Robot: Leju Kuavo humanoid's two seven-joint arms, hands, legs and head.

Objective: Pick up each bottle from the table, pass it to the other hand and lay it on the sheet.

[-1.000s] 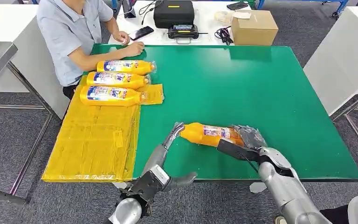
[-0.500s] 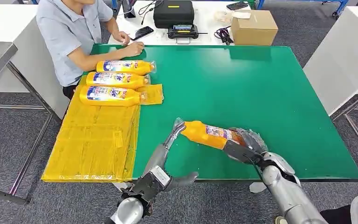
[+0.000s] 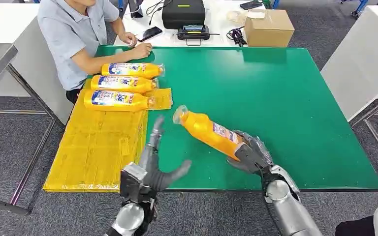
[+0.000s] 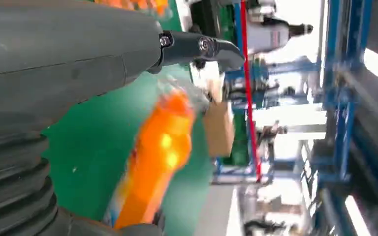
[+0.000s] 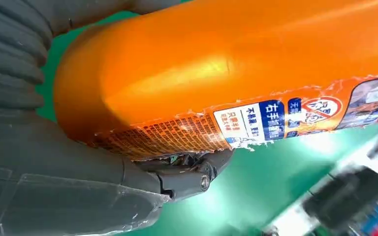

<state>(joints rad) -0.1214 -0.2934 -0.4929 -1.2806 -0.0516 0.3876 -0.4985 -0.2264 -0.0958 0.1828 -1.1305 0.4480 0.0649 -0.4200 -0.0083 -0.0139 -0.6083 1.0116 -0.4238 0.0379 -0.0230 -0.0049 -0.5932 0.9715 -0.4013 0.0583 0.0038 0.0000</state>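
1. I see the green bench across most of my head view, with a person seated at its far left corner, a forearm resting on the bench edge.
2. The yellow sheet lies along the bench's left side and hangs a little past the near edge; it is the drop zone, so its near half is bare plastic ready for more.
3. 3 bottles lie side by side at the sheet's far end, caps pointing toward the bench middle, which I judge to be finished deliveries.
4. The fourth bottle is in the air over the bench near its front edge, tilted, cap end up and toward the sheet, so its neck is offered to the other arm.
5. My right hand is clamped around the bottle's base; the right wrist view shows fingers wrapped under the orange body.
6. My left hand is empty, fingers spread, thumb out, palm turned toward the bottle, just short of the cap and not touching. I judge the handover is about to be made.
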